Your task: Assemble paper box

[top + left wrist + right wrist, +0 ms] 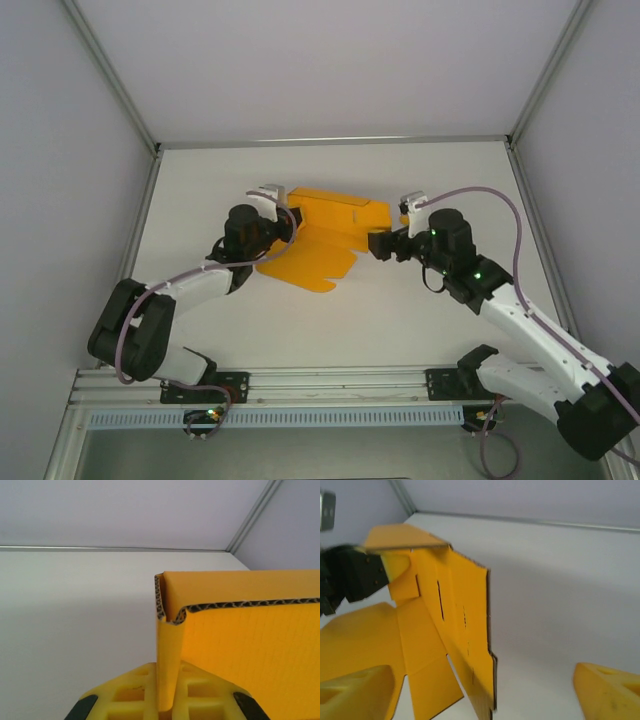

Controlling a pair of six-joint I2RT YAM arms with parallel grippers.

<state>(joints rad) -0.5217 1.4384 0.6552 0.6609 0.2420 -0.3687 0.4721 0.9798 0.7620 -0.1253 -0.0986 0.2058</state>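
Note:
The paper box (pixel 318 245) is a bright orange-yellow die-cut card sheet, partly folded, held up above mid-table with its back panel raised. My left gripper (pixel 284 226) is shut on the sheet's left end. In the left wrist view its yellow fingers (pixel 131 695) pinch an upright flap (pixel 169 660) of the corrugated card (pixel 250 645). My right gripper (pixel 386 243) stands open at the sheet's right end. In the right wrist view the slotted card (pixel 430 625) has its right edge between my wide-apart fingers (pixel 355 692), touching neither. The left gripper (pixel 357 575) also shows there, holding the far flap.
The white table (pixel 400 320) is walled by pale panels on the left, back and right, with metal frame posts (pixel 110 70) at the corners. An aluminium rail (pixel 330 385) carrying both arm bases runs along the near edge.

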